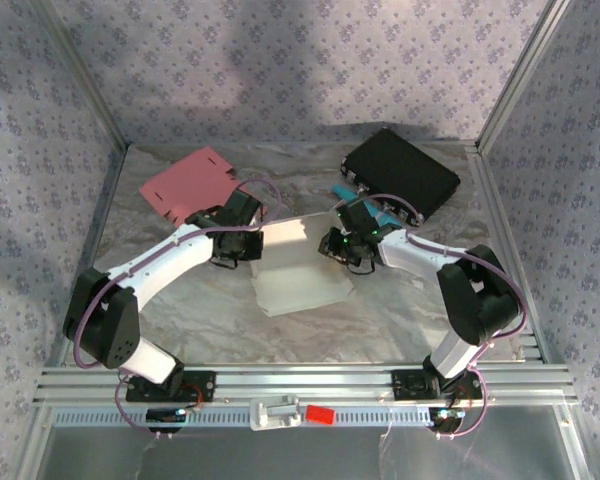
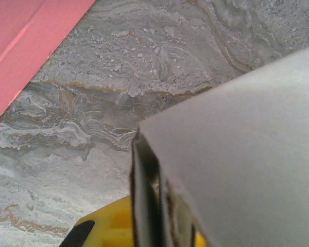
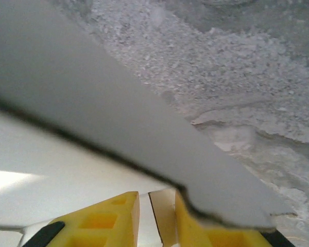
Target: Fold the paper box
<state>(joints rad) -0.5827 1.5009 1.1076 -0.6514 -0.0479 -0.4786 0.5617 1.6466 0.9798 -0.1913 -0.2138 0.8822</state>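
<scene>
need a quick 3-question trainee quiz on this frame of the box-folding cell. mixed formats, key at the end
1. True or false: the pink cardboard lies flat at the far left of the table.
2. Fill in: the black case sits at the far ___ of the table.
3. The left gripper is shut on: A) the pink cardboard, B) a panel of the white paper box, C) the black case.

Key: 1 true; 2 right; 3 B.
</scene>
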